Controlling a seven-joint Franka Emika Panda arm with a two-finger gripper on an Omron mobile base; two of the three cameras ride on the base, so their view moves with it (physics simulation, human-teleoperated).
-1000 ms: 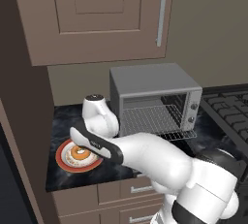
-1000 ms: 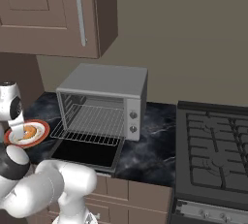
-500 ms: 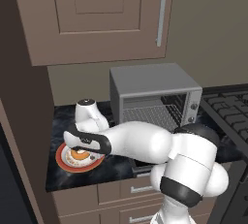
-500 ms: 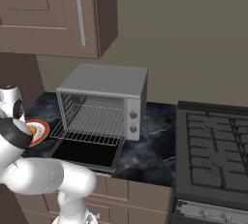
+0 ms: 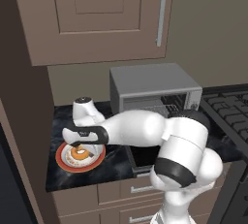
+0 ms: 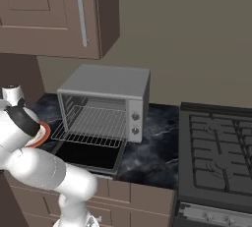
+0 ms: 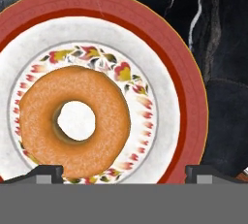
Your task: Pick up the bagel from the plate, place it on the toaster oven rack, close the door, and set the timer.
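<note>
Marbled black counter (image 7: 223, 48) bears round plate (image 7: 186, 87), ring-shaped bagel (image 7: 97, 102)

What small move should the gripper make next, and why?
Probably shift sideways to centre, then lower. The open gripper hangs over the plate, and the bagel lies flat, ungrasped, nearer one fingertip than the other.

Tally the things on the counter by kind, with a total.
Bagel: 1
Plate: 1
Toaster oven: 1
Oven rack: 1
Total: 4
</note>
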